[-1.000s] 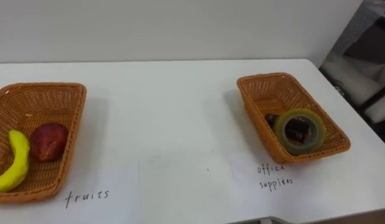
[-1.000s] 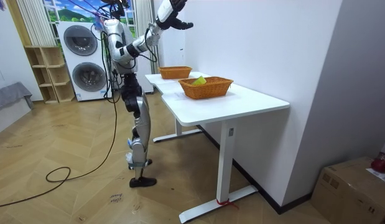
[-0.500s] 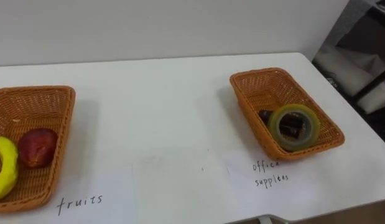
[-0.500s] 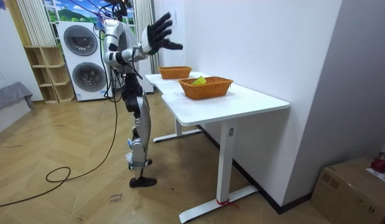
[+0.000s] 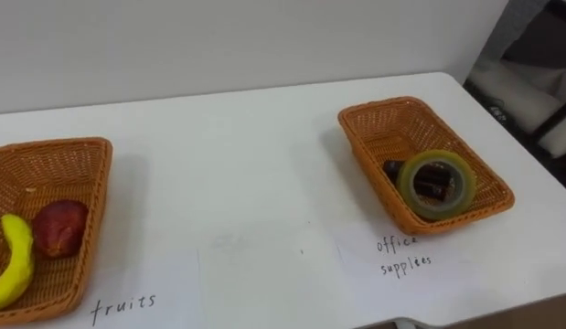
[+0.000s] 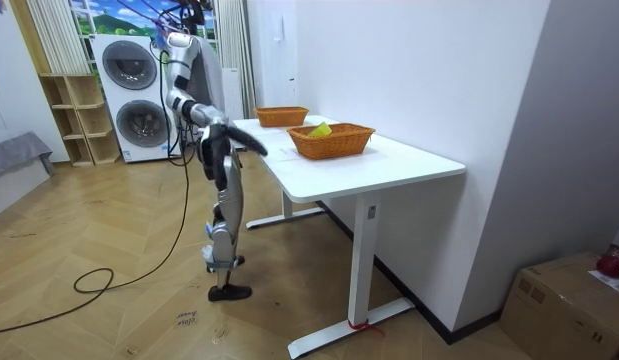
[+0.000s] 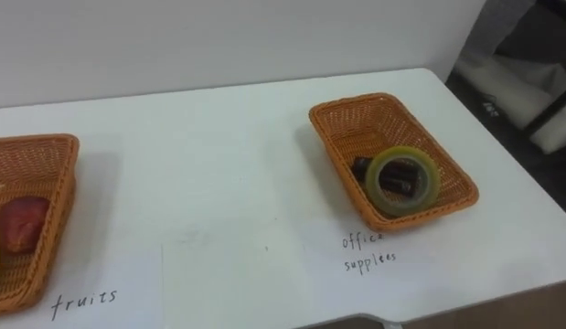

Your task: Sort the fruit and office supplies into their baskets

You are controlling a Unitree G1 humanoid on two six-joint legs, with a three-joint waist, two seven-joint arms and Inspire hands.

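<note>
On the white table [image 5: 264,155], a woven basket [image 5: 54,146] at the left holds a yellow banana [image 5: 16,263] and a red apple [image 5: 58,227]. At the right, a second woven basket [image 5: 379,105] holds a yellowish tape roll [image 5: 436,185] leaning over a small dark object [image 5: 392,169]. A handwritten paper label lies in front of each basket. In the room view I stand at the table's long side, and my right hand [image 6: 252,146] hangs low beside the table edge, blurred.
A wall runs close behind the table. Past the table's right end are dark furniture and pale shapes [image 5: 539,82]. In the room view, washing machines [image 6: 134,100] and a shelf [image 6: 74,120] stand behind me, and a cardboard box [image 6: 574,300] sits at the lower right.
My right arm, raised above head height a second ago, has swung down to table-edge height. The eye view has shifted a little; the baskets and their contents stay put.
</note>
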